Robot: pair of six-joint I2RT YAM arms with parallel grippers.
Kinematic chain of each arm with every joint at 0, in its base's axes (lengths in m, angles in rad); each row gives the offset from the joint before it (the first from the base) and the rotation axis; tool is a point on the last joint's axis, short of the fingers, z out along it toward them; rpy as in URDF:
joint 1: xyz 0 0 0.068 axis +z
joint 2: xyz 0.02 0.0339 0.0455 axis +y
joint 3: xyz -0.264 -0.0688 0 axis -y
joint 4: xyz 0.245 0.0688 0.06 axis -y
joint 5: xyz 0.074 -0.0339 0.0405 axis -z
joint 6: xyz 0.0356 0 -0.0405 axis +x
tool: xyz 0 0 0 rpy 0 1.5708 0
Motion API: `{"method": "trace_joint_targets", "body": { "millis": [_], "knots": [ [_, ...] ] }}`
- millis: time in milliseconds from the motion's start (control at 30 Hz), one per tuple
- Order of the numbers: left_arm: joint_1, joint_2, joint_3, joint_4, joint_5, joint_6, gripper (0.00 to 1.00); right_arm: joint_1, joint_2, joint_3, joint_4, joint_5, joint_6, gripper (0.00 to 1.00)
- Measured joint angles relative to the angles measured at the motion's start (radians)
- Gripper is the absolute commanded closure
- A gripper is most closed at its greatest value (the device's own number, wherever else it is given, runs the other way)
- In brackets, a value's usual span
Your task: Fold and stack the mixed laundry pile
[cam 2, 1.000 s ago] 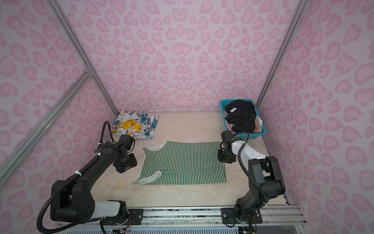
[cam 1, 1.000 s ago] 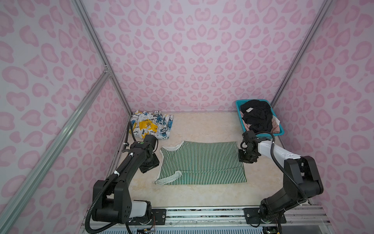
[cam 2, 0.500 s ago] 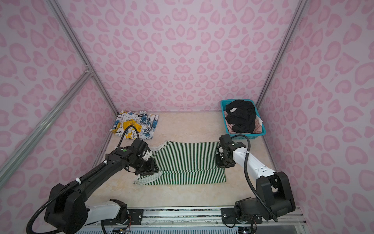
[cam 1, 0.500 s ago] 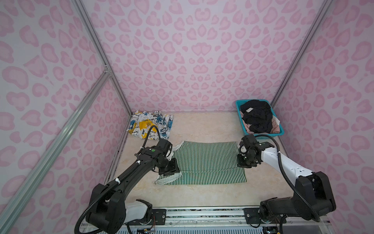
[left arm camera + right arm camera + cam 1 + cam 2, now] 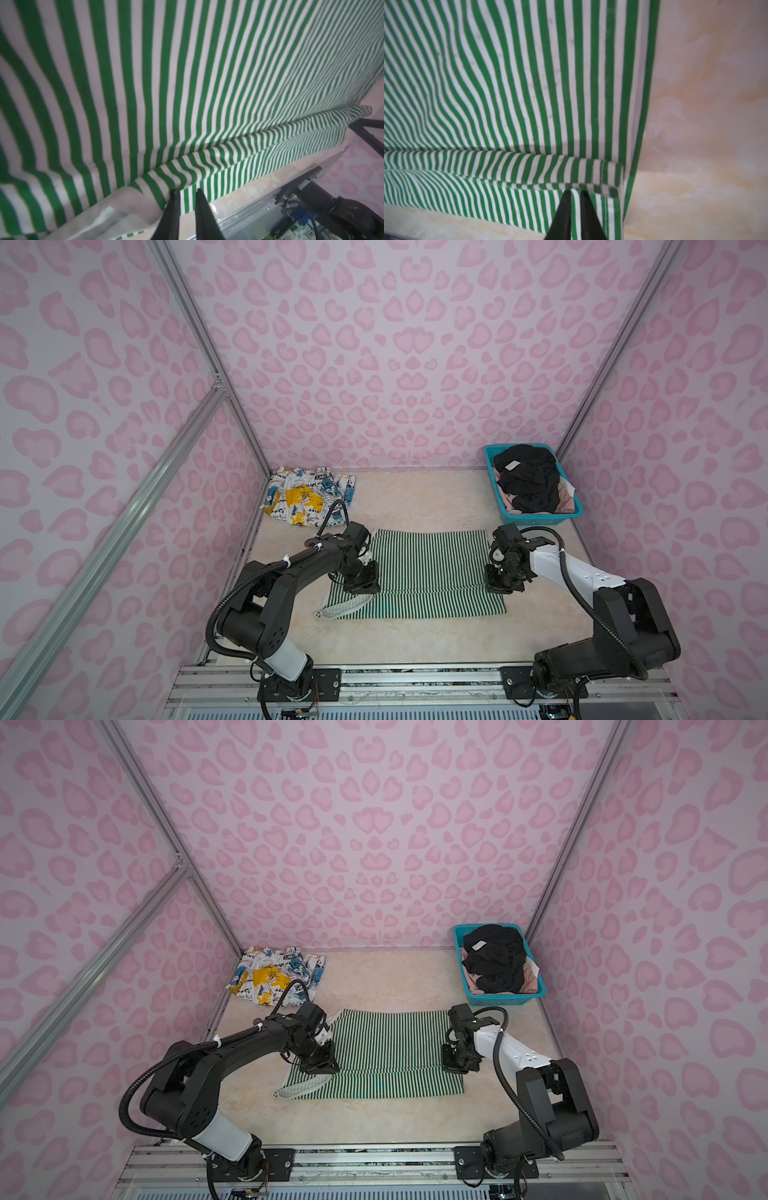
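Right wrist: right pincer [image 5: 575, 192] grips striped top [image 5: 529, 83] edge, bare table [image 5: 706, 104] beside.

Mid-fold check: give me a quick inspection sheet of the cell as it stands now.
Surface: beige marbled table.
Job's things: striped top spread mid-table, a ridge raised across it; splashed garment in far-left corner; black garment over pink garment in teal basket, far right.
Clutter: nothing seen.
Grippers: left pincer still slightly open at the ridge's left end, right pincer shut on its right end.
Cables: black cable loops at each wrist.
Surroundings: pink patterned walls, metal frame.
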Motion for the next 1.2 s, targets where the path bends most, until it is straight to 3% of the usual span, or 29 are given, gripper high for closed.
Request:
{"method": "trace_joint_targets", "body": {
  "millis": [167, 400, 767, 1000, 1200],
  "knots": [
    [0.0, 0.053, 0.056, 0.008, -0.135, -0.011, 0.89, -0.032, 0.066, 0.003, 0.043, -0.002, 0.007, 0.88],
    [0.0, 0.109, 0.075, 0.041, -0.197, -0.017, 0.91, -0.043, 0.105, 0.029, 0.059, -0.014, 0.006, 0.87],
    [0.04, -0.051, 0.101, 0.05, -0.387, -0.063, 0.88, -0.044, 0.054, 0.16, 0.044, 0.045, -0.054, 0.81],
    [0.099, 0.078, 0.117, 0.064, -0.408, -0.082, 0.92, -0.043, 0.211, 0.291, 0.071, 0.028, -0.08, 0.81],
    [0.1, 0.083, 0.056, 0.076, -0.407, -0.126, 0.92, -0.043, 0.29, 0.265, 0.095, -0.005, -0.079, 0.81]
  ]
}}
